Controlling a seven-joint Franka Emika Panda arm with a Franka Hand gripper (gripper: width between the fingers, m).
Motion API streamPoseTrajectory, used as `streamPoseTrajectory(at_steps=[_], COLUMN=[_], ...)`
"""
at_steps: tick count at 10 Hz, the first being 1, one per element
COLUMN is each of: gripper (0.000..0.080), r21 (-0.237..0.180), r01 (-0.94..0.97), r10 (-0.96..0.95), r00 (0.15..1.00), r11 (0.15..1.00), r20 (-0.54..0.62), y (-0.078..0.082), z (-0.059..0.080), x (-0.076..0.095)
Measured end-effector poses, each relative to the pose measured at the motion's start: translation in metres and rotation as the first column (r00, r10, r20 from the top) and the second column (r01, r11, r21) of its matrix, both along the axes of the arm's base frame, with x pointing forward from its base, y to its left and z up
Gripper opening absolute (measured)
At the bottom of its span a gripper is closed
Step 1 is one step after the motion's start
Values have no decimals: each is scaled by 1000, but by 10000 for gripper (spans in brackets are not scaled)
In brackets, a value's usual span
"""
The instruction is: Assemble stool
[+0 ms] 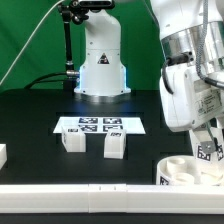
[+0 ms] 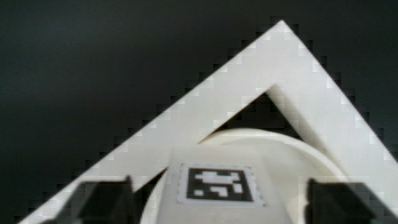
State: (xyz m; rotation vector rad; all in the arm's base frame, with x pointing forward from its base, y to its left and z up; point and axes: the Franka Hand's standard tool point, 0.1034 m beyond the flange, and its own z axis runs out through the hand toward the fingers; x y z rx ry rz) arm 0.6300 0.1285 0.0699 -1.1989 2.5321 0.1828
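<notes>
Claw is straddling a tagged stool leg over the round seat at the exterior view's right; it is opening to release the leg. A centred, plumb claw is probably helping the leg seat squarely.

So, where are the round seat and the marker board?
round seat point(image 1: 182, 166), exterior view, on its white rim.
marker board point(image 1: 100, 124), exterior view, middle of its tagged face.

We see bright, even light in the exterior view, whites near glare against the dark worktop; the wrist view is soft and blurred close up.
</notes>
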Motion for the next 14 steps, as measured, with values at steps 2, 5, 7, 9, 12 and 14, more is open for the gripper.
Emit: streamPoseTrajectory(at_steps=[2,5,7,9,12,14], gripper=[606,647,648,648,648,648], r21=[10,-54,-93,-163,-255,-294], r01=[-42,-222,-322,-505,-763,-865], r10=[42,226,331,523,797,910], r00=[999,969,937,846,601,412], r11=[999,974,942,848,594,407], r20=[9,98,113,104,58,46], y=[4,8,7,11,18,22], z=[13,32,29,25,31,39], x=[2,4,3,0,3,7])
